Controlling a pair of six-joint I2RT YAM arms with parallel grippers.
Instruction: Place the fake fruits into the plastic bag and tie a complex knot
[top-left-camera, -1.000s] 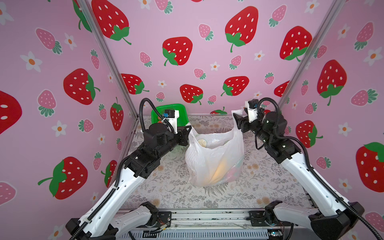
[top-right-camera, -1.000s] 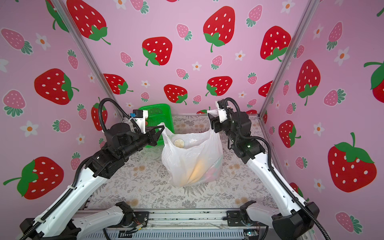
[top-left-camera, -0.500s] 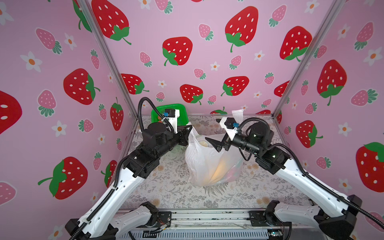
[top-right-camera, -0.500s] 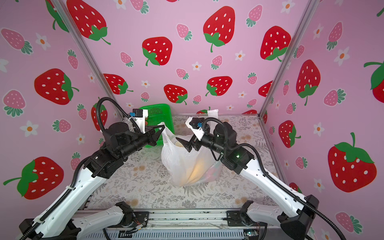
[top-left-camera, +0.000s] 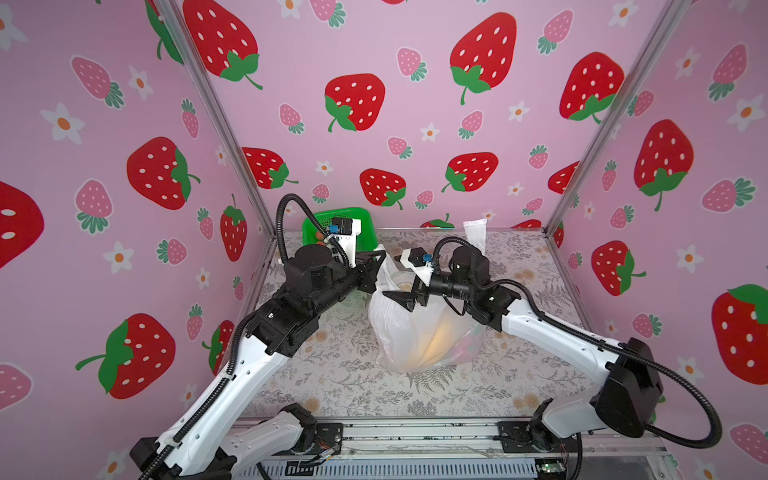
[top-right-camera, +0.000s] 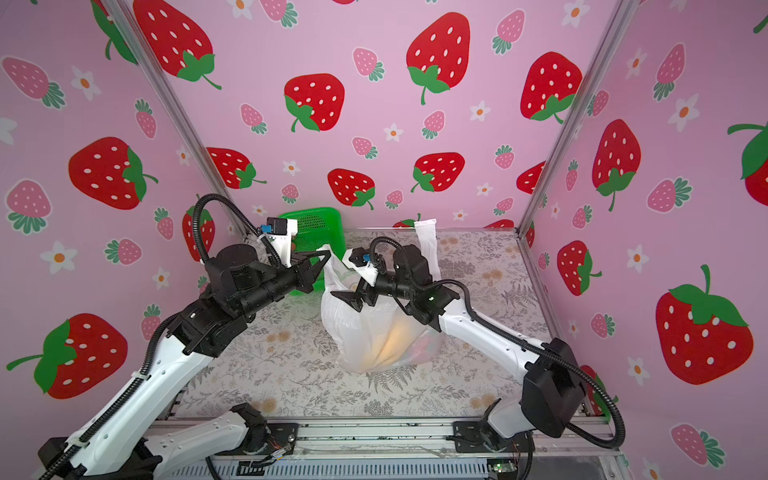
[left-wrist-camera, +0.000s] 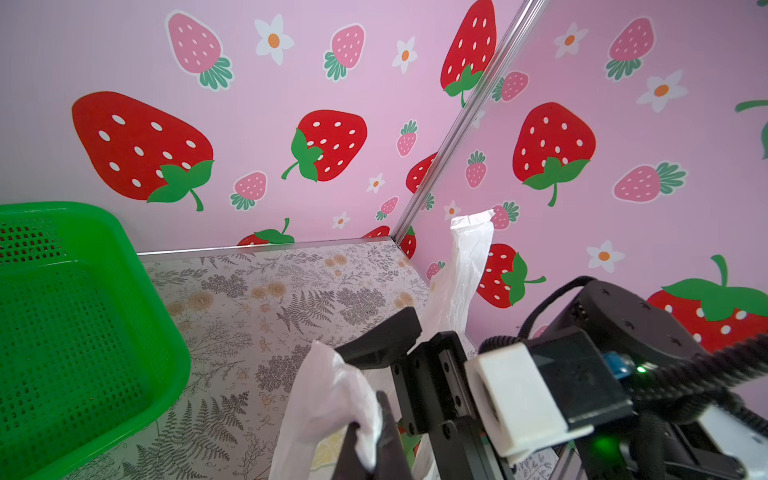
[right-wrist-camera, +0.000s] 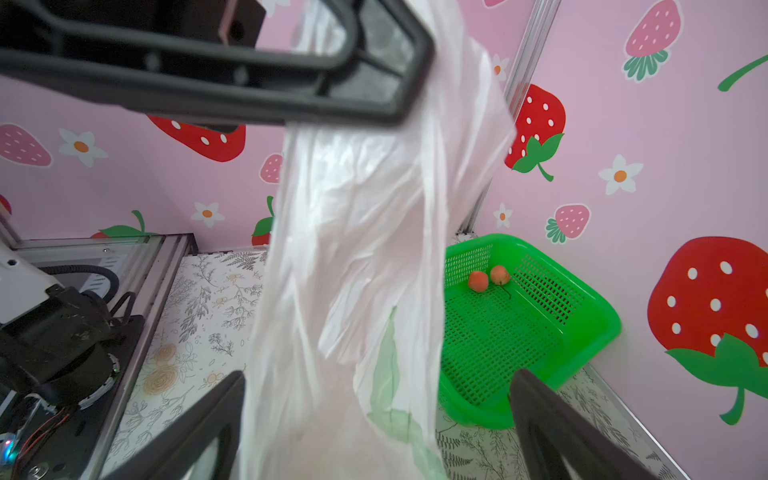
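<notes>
A green perforated basket sits at the back left of the table, close to the rear corner; the table is covered in a grey and tan print of ferns and flowers; pink walls with red strawberries, paler berries and white daisies enclose three sides; silver metal posts rise at both rear corners; a metal rail lines the front edge.

Both top views look down from high at the front of the cell toward the rear wall. They cover the table, both arms and the plastic bag, and share almost the entire scene.

The left wrist camera sits close behind the left gripper and faces the rear right corner.

The right wrist camera looks past the right gripper toward the green basket, apparently very near the blurred bag.

Both wrist views share the bag and the basket.
</notes>
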